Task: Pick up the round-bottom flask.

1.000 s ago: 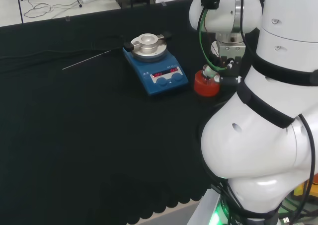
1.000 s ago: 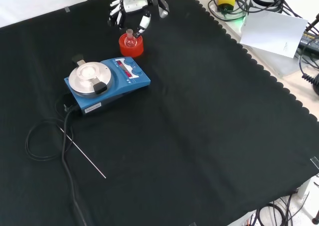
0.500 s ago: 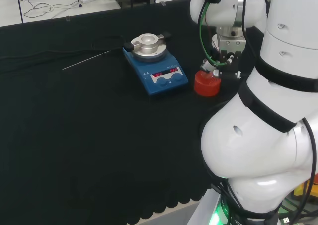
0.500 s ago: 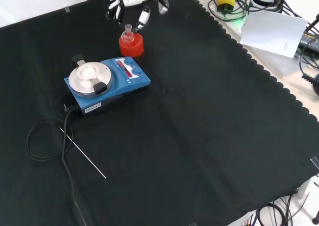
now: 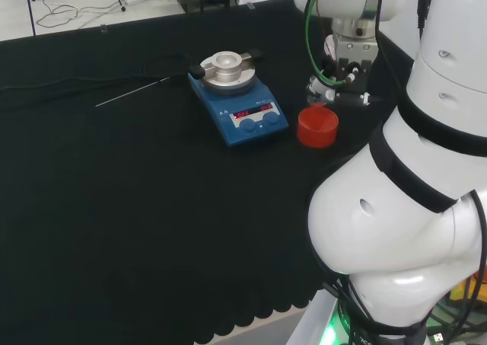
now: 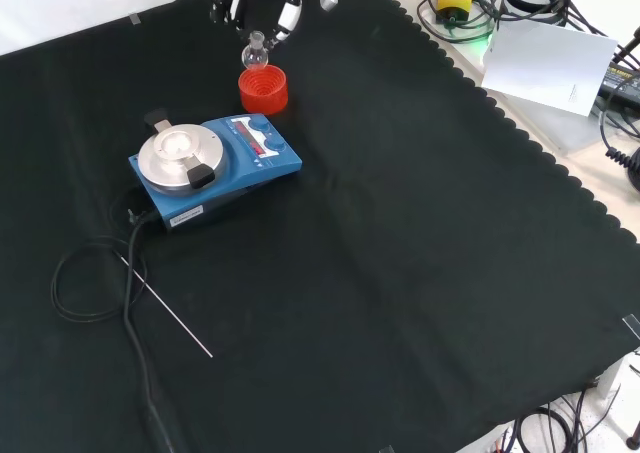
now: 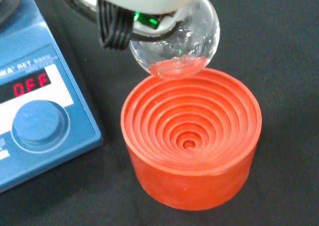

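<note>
It was a lab: a blue stirrer box (image 6: 215, 163), a glass flask (image 6: 256, 53) and cables (image 6: 95, 273) lay on the desk (image 6: 400, 273).

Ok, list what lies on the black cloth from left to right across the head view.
Thin metal rod → blue hotplate stirrer with round silver top → red ribbed ring stand, with the clear round-bottom flask held above it by the hand.

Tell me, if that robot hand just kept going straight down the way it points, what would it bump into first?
Probably the red ribbed stand. The hand points downward, holding the round-bottom flask lifted just clear of the stand; the flask's bulb would likely touch it first, though their exact alignment is hard to judge.
</note>
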`<action>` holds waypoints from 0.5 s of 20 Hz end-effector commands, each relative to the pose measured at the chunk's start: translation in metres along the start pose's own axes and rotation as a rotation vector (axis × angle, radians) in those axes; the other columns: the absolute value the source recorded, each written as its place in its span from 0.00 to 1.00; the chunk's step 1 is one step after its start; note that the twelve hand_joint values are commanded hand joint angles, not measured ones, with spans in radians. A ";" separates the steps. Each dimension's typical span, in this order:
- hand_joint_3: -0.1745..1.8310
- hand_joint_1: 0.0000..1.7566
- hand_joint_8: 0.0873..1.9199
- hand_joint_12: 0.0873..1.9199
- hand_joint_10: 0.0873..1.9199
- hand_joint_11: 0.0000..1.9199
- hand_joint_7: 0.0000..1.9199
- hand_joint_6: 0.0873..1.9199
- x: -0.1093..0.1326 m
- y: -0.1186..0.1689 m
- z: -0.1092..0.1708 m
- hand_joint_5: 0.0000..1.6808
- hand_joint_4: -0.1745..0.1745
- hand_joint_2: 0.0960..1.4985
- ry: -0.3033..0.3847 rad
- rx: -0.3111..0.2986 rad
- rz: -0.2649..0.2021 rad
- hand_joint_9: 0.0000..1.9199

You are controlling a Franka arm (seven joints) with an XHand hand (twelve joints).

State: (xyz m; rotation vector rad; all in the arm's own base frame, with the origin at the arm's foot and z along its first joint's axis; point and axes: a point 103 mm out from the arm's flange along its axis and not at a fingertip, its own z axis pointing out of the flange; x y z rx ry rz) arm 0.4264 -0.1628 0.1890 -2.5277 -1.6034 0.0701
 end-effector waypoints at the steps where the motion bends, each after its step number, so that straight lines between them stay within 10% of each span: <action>1: 0.44 0.65 0.33 0.72 0.29 0.07 0.17 0.42 0.020 -0.004 -0.027 0.70 0.42 0.41 0.008 0.007 -0.007 0.30; 10: 0.44 0.65 0.33 0.72 0.29 0.07 0.17 0.42 0.027 0.000 -0.029 0.70 0.41 0.41 0.036 0.025 0.004 0.30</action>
